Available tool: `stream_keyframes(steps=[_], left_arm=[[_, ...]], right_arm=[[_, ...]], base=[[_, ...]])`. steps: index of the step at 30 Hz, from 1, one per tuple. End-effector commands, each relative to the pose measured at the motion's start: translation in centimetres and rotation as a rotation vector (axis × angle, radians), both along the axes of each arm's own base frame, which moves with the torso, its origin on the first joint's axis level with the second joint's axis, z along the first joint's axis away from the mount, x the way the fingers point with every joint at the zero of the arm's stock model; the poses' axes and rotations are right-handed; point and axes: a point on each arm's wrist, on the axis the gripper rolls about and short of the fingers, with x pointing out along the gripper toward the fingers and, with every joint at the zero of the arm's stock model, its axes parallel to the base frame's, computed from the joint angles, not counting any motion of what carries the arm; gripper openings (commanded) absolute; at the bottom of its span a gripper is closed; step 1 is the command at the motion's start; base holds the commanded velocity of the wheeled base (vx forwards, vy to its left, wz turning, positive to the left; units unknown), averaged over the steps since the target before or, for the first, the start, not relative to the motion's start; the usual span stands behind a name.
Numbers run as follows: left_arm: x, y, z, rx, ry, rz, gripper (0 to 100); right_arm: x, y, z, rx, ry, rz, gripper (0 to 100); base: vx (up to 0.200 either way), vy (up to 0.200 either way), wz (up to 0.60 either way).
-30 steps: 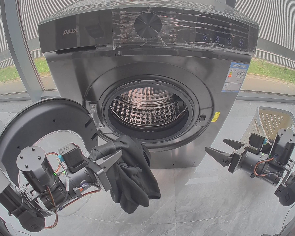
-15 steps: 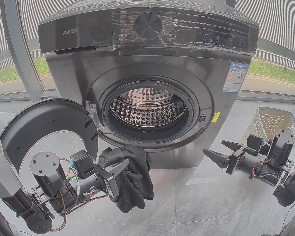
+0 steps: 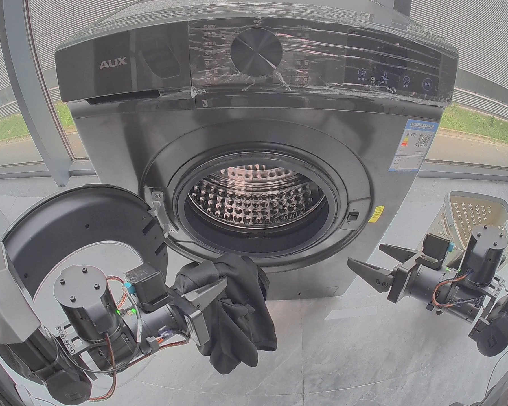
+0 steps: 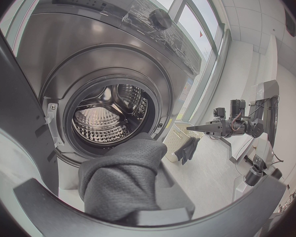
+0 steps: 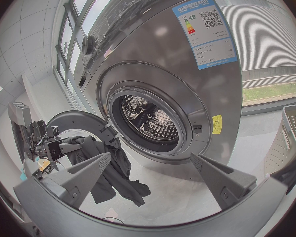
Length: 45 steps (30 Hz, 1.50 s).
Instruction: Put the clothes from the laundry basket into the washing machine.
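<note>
Your left pincer (image 3: 211,297) grips the dark garment (image 3: 240,317) at lower centre-left, just below the drum opening (image 3: 257,198). Raise it level with that opening, push deep, then release. The right pincer (image 3: 367,256) hangs spread, lower right.

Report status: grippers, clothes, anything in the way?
Left gripper shut on black garment, low before washing machine drum. Right gripper open, empty. Door wide open, nothing blocking.

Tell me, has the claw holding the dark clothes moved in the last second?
Yes. Measured against the open door, the left gripper with the black garment has shifted right, toward the drum opening, ending just below its rim.
</note>
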Motion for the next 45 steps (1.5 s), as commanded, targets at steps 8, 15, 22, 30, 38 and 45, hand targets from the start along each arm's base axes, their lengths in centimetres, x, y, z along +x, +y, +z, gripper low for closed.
stream_keyframes(steps=[8, 15, 22, 30, 38, 45], left_arm=[[-0.1, 0.0, -0.1, 0.015, -0.012, -0.005, 0], [-0.4, -0.3, -0.2, 0.021, -0.007, -0.020, 0], [-0.6, -0.2, -0.4, 0.027, 0.000, -0.027, 0], [-0.5, -0.5, -0.4, 0.029, -0.004, 0.024, 0], [-0.5, -0.7, -0.9, 0.044, 0.010, 0.020, 0], [-0.8, -1.1, -0.9, 0.044, 0.010, 0.002, 0]], right_arm=[[0.0, 0.1, -0.1, -0.001, 0.002, 0.003, 100], [0.0, 0.1, -0.1, -0.002, 0.001, 0.005, 100], [0.0, 0.1, -0.1, -0.003, 0.001, 0.004, 100], [-0.1, 0.2, -0.1, -0.004, 0.004, 0.008, 100], [0.0, 0.2, -0.3, -0.005, 0.005, 0.008, 100], [0.5, 0.5, -0.7, 0.006, -0.021, 0.004, 100]], base=[[0.025, 0.000, 0.00], [0.000, 0.000, 0.00], [0.000, 0.000, 0.00], [0.000, -0.050, 0.00], [0.000, -0.025, 0.00], [0.000, 0.000, 0.00]])
